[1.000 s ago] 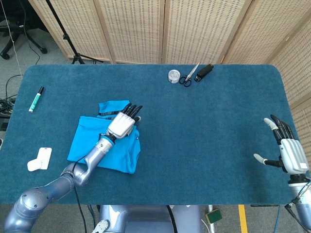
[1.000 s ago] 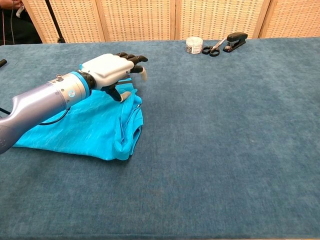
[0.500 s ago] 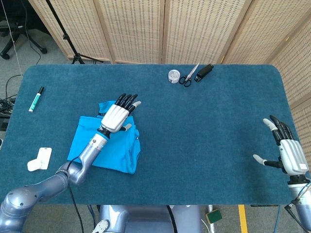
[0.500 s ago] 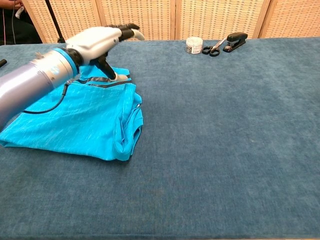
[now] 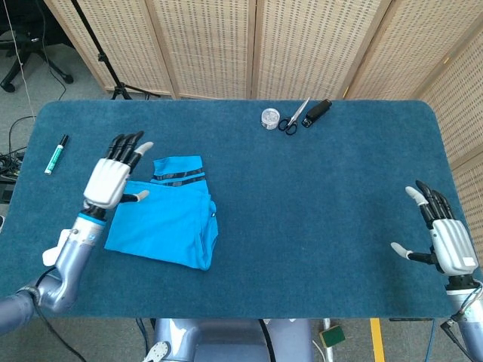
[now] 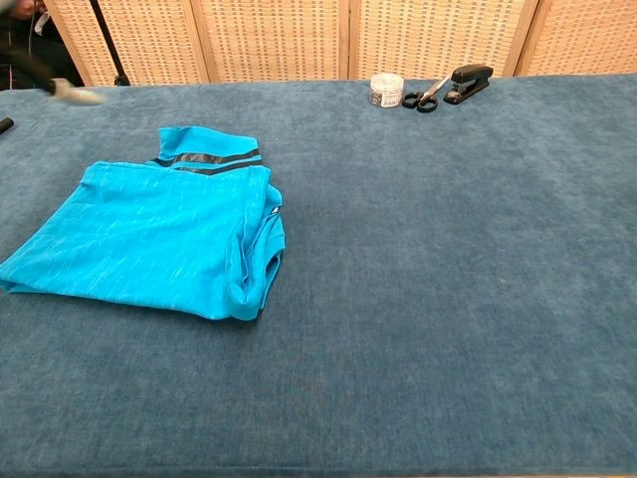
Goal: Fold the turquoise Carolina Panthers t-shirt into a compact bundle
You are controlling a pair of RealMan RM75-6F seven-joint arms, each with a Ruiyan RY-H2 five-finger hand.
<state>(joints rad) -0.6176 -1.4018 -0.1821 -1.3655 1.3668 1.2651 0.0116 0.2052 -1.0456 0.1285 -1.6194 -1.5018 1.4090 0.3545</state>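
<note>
**Folded t-shirt on desk, both robot hands empty**

Head view: The turquoise t-shirt (image 5: 167, 222) lay folded on the left half of the blue desk (image 5: 317, 196), its dark-striped sleeve edge toward the far side. The left robot hand (image 5: 112, 175) was raised just beside the shirt's left edge, fingers spread, holding nothing. The right robot hand (image 5: 444, 234) stood near the desk's right edge, fingers apart, empty. A green marker (image 5: 56, 154) and a white card (image 5: 60, 247) lay at the left. A small round container (image 5: 269, 118), scissors (image 5: 294, 118) and a black stapler (image 5: 318, 111) sat at the far edge.

Chest view: The t-shirt (image 6: 159, 234) lay flat, folded edge rightward. Only a blurred fingertip (image 6: 75, 95) showed at the upper left.
</note>
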